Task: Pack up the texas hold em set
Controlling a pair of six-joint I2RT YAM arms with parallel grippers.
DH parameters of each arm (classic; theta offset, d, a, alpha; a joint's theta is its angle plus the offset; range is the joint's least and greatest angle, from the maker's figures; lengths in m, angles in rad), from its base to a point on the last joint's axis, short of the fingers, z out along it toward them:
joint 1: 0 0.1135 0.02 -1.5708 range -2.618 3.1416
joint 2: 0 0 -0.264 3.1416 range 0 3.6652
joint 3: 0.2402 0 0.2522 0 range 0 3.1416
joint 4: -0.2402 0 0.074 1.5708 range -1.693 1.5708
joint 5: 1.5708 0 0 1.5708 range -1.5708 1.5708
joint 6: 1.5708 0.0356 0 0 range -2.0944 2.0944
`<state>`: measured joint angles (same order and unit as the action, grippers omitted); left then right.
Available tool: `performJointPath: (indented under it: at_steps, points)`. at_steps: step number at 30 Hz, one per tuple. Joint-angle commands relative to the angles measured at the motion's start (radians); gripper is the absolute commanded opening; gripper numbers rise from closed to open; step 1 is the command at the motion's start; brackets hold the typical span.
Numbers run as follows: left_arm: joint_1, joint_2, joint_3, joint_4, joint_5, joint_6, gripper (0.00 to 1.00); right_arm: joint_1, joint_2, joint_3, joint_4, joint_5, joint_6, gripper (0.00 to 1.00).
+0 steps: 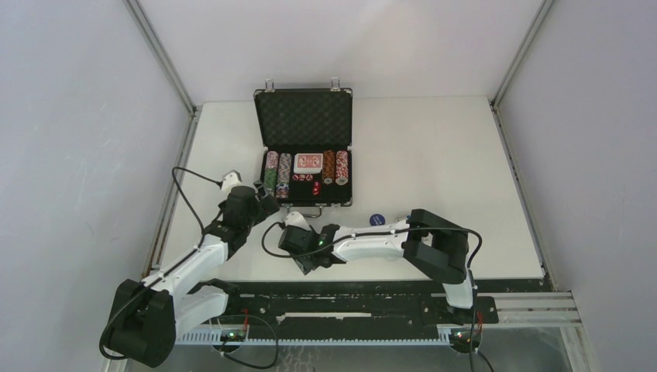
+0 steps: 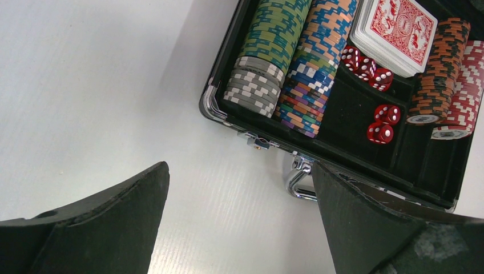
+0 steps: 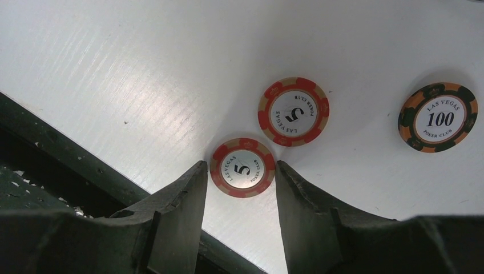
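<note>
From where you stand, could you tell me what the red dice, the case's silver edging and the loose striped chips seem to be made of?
Small red dice: likely glossy plastic, since they shine, with white pips. Silver edging of the black case: polished metal, since it glints. Round red-and-tan striped chip: probably matte clay or composite, with a glossy printed centre.

Left wrist view: case (image 2: 212, 105) cut by top and right edges; metal handle (image 2: 297, 178) partly behind finger (image 2: 376, 228). Top view: red 5 chips (image 3: 242, 168) hidden beneath right gripper (image 1: 311, 262); blue disc (image 1: 377, 219) unreadably small
</note>
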<state>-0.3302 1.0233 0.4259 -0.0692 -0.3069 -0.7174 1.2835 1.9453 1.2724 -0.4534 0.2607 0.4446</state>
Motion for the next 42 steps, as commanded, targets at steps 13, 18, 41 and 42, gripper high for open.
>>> performJointPath:
  at_steps: [13,18,41,42]
  points:
    - [0.007,0.0,0.041,0.035,0.005,-0.001,0.99,0.023,0.036,0.024,-0.075,0.043,0.019,0.53]
    - [0.007,0.0,0.041,0.034,0.005,-0.001,0.99,0.022,0.037,0.024,-0.067,0.038,0.019,0.51]
    - [0.007,0.005,0.042,0.034,0.002,0.002,0.99,-0.005,-0.049,0.024,-0.053,0.07,-0.006,0.51]
    - [0.007,0.005,0.042,0.034,0.002,0.003,0.99,-0.007,-0.053,0.024,-0.053,0.071,-0.007,0.51]
